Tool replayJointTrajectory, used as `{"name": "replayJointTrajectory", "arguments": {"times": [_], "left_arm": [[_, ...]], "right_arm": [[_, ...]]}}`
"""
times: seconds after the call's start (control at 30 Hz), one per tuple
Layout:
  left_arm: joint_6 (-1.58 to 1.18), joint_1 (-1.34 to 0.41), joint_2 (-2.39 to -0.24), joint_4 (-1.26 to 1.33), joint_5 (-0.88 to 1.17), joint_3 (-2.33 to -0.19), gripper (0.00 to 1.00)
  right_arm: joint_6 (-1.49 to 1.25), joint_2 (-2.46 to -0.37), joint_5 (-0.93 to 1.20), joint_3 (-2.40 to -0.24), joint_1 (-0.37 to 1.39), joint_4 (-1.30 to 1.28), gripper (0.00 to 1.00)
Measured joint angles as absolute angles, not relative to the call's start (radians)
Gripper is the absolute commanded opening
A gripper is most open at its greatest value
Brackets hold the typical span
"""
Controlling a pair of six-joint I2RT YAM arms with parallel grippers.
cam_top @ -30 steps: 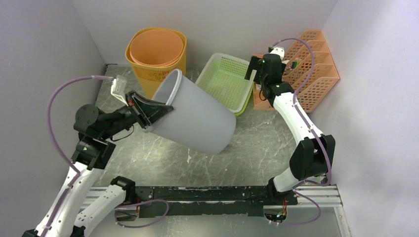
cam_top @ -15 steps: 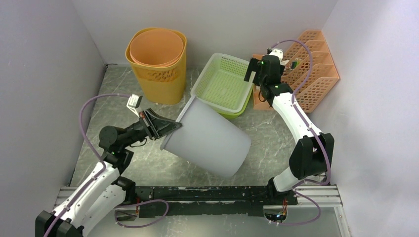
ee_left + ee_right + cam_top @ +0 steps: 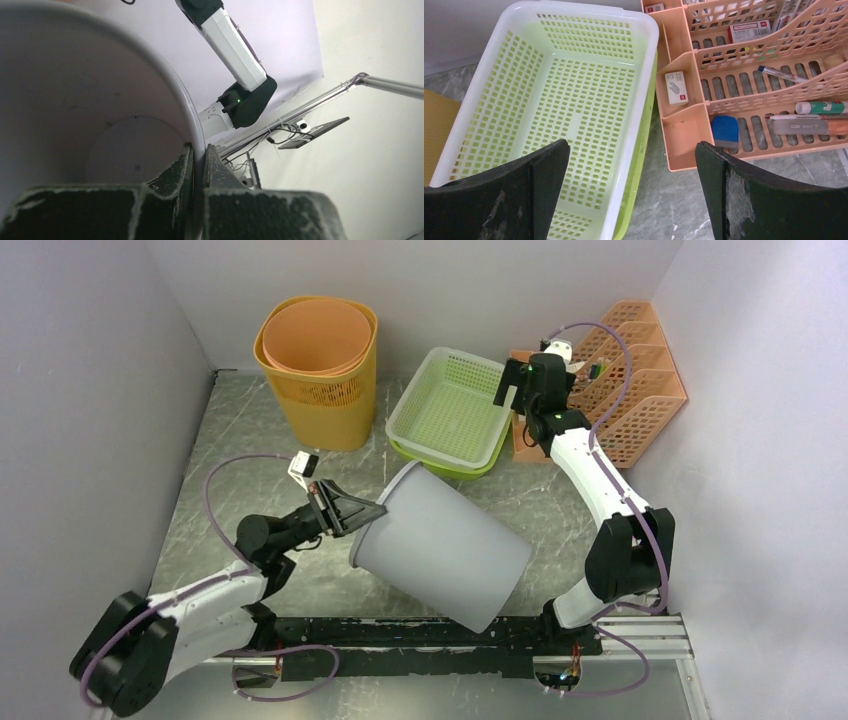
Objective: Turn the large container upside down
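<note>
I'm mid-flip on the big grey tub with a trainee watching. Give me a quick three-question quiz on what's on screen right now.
1. True or false: the left claw is shut on the rim of the large container.
2. Pick one. The large container is: A) standing upright; B) tilted over, mouth toward the left claw; C) fully upside down.
3. Fill in: the right claw stands open, holding nothing, above the edge of the green ____.

Key: 1 true. 2 B. 3 basket.
</note>
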State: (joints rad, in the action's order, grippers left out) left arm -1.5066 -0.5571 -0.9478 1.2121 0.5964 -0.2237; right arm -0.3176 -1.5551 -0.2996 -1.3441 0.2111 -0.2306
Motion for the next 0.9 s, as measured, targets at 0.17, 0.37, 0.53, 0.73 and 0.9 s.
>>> {"name": "replayJointTrajectory", "arguments": {"times": [0.17, 0.37, 0.53, 0.73, 0.9], "left_arm": [[-1.552, -0.625, -1.139, 1.382, 0.522, -0.210, 0.07], [-1.609, -0.637, -1.278, 1.446, 0.447, -0.167, 0.07], [-1.649, -0.604, -1.292, 1.462, 0.419, -0.146, 0.07], [-1.713, -0.418, -1.280, 1.473, 0.416, -0.069, 0.07], [-1.717, -0.290, -1.312, 1.471, 0.456, -0.039, 0.07]], "right_arm": [[-0.318, -1.559, -0.302, -1.344, 0.209, -0.229, 0.99], [-0.314, -1.559, -0.302, -1.339, 0.203, -0.226, 0.99], [-0.313, -1.559, -0.302, -1.337, 0.199, -0.221, 0.99], [-0.313, -1.559, -0.299, -1.318, 0.198, -0.205, 0.99], [-0.315, -1.559, -0.285, -1.295, 0.197, -0.195, 0.99]]}}
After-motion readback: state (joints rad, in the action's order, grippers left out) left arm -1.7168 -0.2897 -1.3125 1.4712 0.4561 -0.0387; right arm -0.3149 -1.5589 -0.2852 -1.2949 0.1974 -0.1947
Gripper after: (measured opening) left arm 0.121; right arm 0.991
